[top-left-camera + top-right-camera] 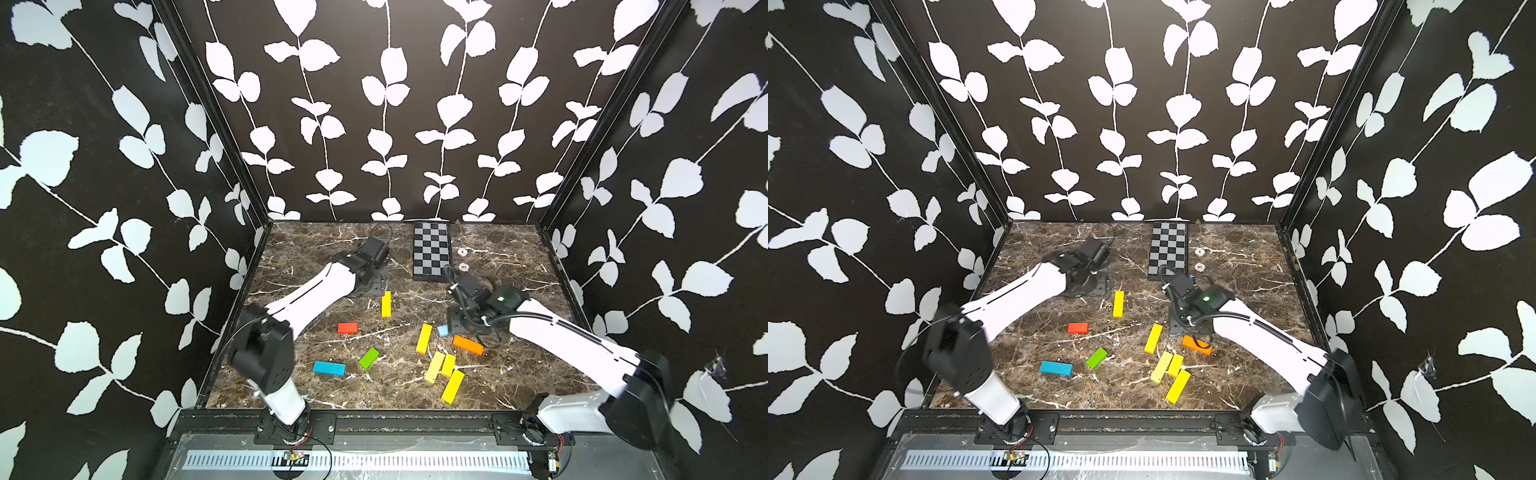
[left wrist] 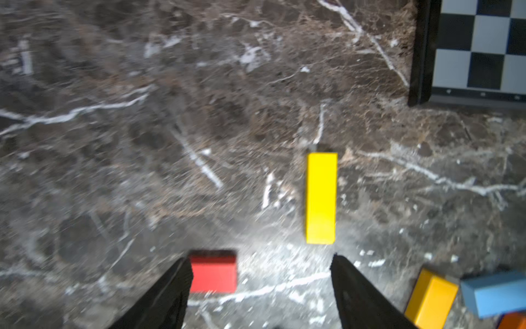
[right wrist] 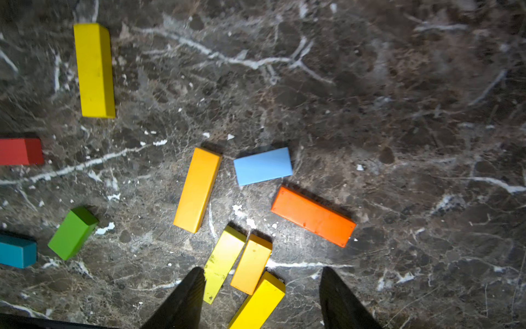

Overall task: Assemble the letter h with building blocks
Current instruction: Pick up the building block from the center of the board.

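In both top views the building blocks (image 1: 435,367) lie flat and scattered on the brown, white-veined marble table (image 1: 519,257), in the lower middle of the frame. None is joined to another to form a letter. They are smooth, solid-coloured rectangular bars. A lone yellow block (image 1: 386,304) lies highest, with a short red-orange block (image 1: 347,328) below and left of it. A green block (image 1: 368,358) and a blue block (image 1: 329,368) sit further down to the left. Right of centre, a slanted yellow block (image 1: 424,338) lies beside a small light blue block (image 1: 443,331), which the black wrist of the right arm (image 1: 540,320) partly hides. An orange block (image 1: 468,345) lies just below that wrist. Three more yellow bars cluster lowest, close together. A flat black-and-grey checkered board (image 1: 431,251) lies at the upper centre of the table, and black walls (image 1: 124,166) printed with white leaves enclose it.

The left wrist view is soft with blur. The left gripper (image 2: 259,257) has its black tapered fingers spread apart and holds nothing. The lone yellow block lies ahead of them, and one finger covers an edge of the red-orange block. A corner of the checkered board shows beyond.

In the right wrist view the right gripper (image 3: 262,268) is also released and empty, its fingers parted above the yellow cluster. One finger hides the end of a pale, scuffed yellow bar. The light blue block looks matte, and the orange block is faintly speckled.
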You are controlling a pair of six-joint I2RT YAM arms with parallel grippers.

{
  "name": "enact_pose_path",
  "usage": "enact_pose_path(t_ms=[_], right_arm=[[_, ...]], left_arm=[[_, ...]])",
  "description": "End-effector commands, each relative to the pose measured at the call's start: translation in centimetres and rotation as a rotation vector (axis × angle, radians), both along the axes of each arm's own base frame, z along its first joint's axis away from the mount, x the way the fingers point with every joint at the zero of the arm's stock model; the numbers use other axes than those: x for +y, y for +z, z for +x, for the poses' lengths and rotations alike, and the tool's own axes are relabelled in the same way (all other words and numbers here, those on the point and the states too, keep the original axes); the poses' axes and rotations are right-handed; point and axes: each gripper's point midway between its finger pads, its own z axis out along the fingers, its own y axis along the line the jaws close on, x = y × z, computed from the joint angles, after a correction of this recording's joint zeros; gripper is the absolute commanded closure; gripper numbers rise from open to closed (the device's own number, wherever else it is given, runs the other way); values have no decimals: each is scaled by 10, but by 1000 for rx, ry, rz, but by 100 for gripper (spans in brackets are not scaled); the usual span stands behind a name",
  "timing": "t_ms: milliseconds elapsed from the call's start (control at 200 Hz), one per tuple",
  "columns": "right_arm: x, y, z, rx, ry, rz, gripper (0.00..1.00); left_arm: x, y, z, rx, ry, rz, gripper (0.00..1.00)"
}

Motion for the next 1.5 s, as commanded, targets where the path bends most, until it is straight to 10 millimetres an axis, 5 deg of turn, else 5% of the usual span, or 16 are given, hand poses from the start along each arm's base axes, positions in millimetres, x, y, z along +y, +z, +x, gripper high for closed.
enact_pose_path(t_ms=[0, 175, 445, 805, 925, 1115, 1285, 1405, 1495], right_arm=[[-3, -9, 9, -2, -2, -73, 33], [0, -43, 24, 111, 134, -43, 29], [7, -90, 28, 280, 301, -96, 30], [-2, -117, 42, 296, 302, -182, 28], [-4, -122, 42, 305, 291, -192, 36], [-15, -108, 42, 256, 252, -217, 45], [-16, -68, 44, 182, 205, -215, 49], [15, -42, 38, 96, 162, -144, 49], [59, -34, 32, 57, 134, -73, 49]], left_arm=[[34, -15, -29, 35, 27, 38, 21], [48, -14, -57, -3, 20, -14, 20], [53, -19, -65, 11, 69, -62, 22], [57, -18, -65, 7, 71, -73, 22], [53, -22, -63, 20, 70, -87, 23], [51, -23, -63, 19, 73, -95, 23], [51, -22, -59, 16, 73, -93, 24], [55, -21, -58, 8, 94, -81, 24], [55, -26, -60, 24, 107, -98, 23]])
